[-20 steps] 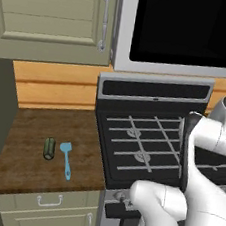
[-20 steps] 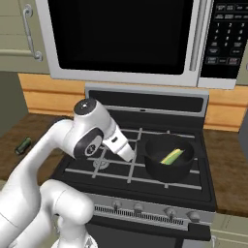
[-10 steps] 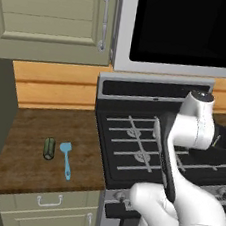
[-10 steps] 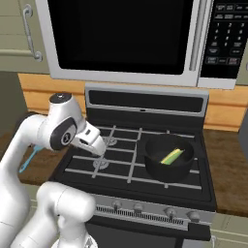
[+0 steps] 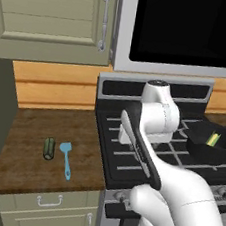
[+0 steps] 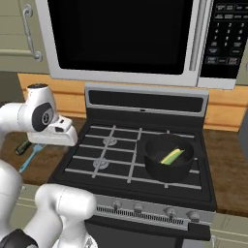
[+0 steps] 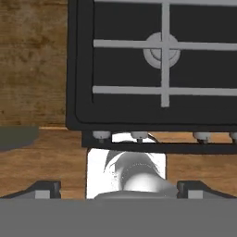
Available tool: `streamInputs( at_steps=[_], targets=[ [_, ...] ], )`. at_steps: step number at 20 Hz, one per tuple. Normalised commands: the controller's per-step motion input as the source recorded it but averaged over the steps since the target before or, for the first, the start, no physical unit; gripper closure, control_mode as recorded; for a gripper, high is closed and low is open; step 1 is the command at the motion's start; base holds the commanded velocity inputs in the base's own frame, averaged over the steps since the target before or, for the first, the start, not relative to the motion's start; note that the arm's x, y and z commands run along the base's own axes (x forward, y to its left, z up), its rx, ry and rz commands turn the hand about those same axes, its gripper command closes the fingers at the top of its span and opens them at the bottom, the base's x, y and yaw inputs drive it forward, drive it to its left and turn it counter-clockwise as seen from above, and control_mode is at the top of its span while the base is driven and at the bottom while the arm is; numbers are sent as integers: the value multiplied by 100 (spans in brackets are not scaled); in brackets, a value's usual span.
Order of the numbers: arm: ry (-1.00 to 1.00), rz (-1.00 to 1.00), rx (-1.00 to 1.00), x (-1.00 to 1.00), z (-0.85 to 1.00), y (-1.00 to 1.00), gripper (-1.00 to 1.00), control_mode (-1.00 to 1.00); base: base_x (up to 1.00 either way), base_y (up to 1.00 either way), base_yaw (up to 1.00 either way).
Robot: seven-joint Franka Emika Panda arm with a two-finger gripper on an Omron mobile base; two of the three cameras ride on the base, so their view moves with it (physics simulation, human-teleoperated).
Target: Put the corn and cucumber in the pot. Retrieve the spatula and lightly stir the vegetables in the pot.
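Stove: we see its black top and grey grates to the right of the wooden table; our arm rises across its front left part.

Pot: on the front right burner, with the corn lying slantwise inside it. One vegetable is in, we judge.

Cucumber: on the table, well to the left of the stove, long axis running front to back. This is the thing our next move turns on: it lies leftward and downward of the end effector, past the stove's left edge.

Spatula: just beside the cucumber on its right, handle toward the table's front edge. It sits between the stove and the cucumber, so we judge it could be brushed on approach.

End effector: over the stove's left edge, fingers spread to full width, nothing between them.
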Motion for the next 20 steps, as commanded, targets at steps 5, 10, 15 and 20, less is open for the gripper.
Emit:
streamInputs(
  at_steps=[5,10,15,20],
  targets=[
    [2,11,0,5,-12,100,-100,-100,0,0,0],
    [0,3,0,27,-22,100,-100,-100,0,0,0],
    [0,0,0,40,-18,100,-100,-100,0,0,0],
    [1,0,0,52,-16,89,-100,-100,0,0,0]
  ],
)
